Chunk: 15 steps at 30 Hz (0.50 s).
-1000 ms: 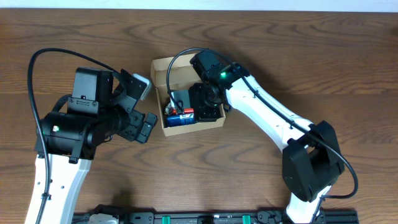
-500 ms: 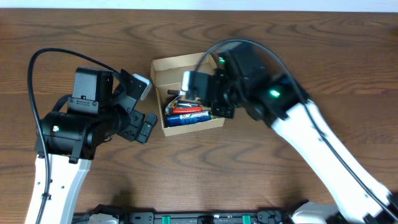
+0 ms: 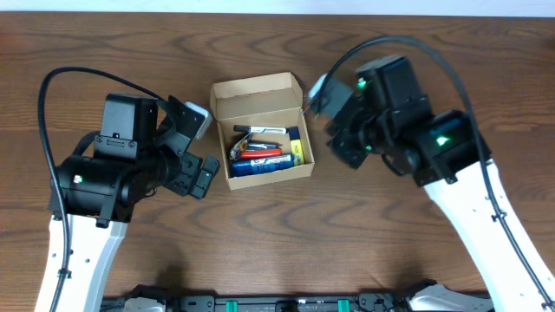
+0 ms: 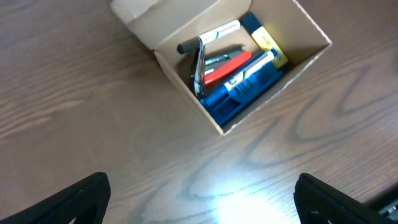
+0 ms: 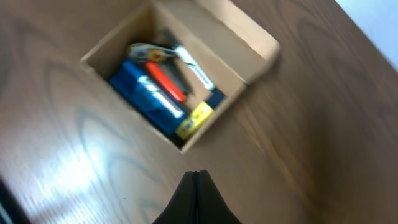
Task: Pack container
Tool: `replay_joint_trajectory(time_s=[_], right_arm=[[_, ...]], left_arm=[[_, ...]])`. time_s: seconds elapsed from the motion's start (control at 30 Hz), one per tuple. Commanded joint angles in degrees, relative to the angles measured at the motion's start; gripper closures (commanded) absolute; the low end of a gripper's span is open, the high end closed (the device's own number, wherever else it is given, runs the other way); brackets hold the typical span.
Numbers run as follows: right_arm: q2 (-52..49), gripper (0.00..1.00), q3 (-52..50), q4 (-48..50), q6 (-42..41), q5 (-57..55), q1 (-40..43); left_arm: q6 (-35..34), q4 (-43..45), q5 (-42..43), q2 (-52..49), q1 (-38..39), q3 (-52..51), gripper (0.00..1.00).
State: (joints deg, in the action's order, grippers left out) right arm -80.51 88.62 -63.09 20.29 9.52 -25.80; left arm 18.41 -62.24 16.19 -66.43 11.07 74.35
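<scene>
The container (image 3: 256, 90) is a tan cardboard box standing open at the table's middle, lid flap folded back. Inside lie several pens and markers (image 3: 264, 154): blue, red, yellow, black and white. My left gripper (image 3: 204, 149) hovers just left of the box, open and empty; in its wrist view the box (image 4: 149, 18) and pens (image 4: 239, 74) sit ahead of the wide-spread gripper (image 4: 202, 199). My right gripper (image 5: 196, 177) is shut on nothing, raised above bare table to the right of the box (image 5: 239, 28); the pens (image 5: 158, 87) show in that view.
Dark wood table (image 3: 286, 225) all round the box. The right arm's white link (image 3: 494, 225) reaches in from the lower right, the left arm's body (image 3: 104, 173) from the lower left. A black rail (image 3: 277, 303) runs along the front edge.
My right gripper has pulled up and out of the box to the right and has shut empty. The pens stay in the box. The left arm has not moved.
</scene>
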Motion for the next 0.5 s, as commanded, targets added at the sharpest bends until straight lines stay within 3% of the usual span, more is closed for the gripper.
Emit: replay_joint_trajectory(time_s=[0.0,0.17,0.33,0.47], right_arm=[[-1.9,0.98,-1.3,0.9,-8.8,0.9,4.6],[-5.4,0.99,-2.4,3.1,-9.6,11.6,8.8],[-10.2,0.98,-3.5,6.1,-12.3,11.5,9.1],[-15.3,0.99,-3.6,9.0,-16.7,11.3,9.7]], left_arm=[[0.7,0.9,0.4,-0.2,-0.2,0.8,0.05],[0.9,1.8,0.0,-0.2,-0.2,0.8,0.05],[0.3,8.0,-0.1,-0.8,-0.2,0.7,0.05],[-4.6,11.2,-0.1,-4.5,-1.8,0.7,0.05]])
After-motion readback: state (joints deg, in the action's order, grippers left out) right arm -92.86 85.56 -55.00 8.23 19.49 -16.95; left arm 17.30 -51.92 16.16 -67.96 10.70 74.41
